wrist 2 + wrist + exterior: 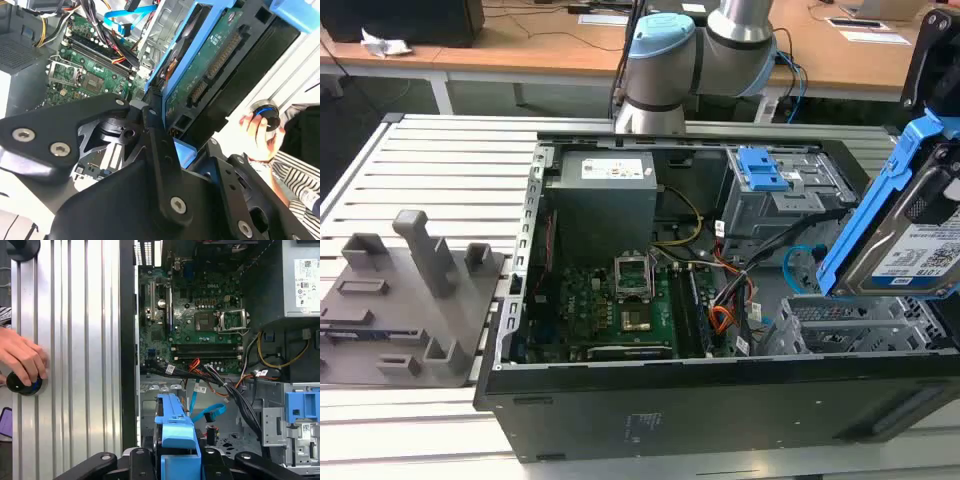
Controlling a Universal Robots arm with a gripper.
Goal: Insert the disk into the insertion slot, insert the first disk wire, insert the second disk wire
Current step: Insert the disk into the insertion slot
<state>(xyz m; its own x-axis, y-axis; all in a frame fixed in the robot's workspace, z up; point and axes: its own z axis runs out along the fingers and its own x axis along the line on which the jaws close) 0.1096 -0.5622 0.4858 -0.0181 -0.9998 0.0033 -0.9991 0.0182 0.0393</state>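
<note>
Gripper [177, 462] around partly cut-off disk [908, 238]

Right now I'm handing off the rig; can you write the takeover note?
Gripper: shut on the disk, held tilted above the insertion slot, at the exterior view's right.
Second disk wire: loose loop inside the case, beside the slot.
Done: disk picked up.
Left: disk not in the slot, neither wire plugged in.
A person's hand rests on a black knob.

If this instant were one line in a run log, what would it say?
gripper: shut on silver-black hard drive in blue plastic caddy | drive: tilted, held above low grey perforated metal cage | insertion: not yet done
</note>
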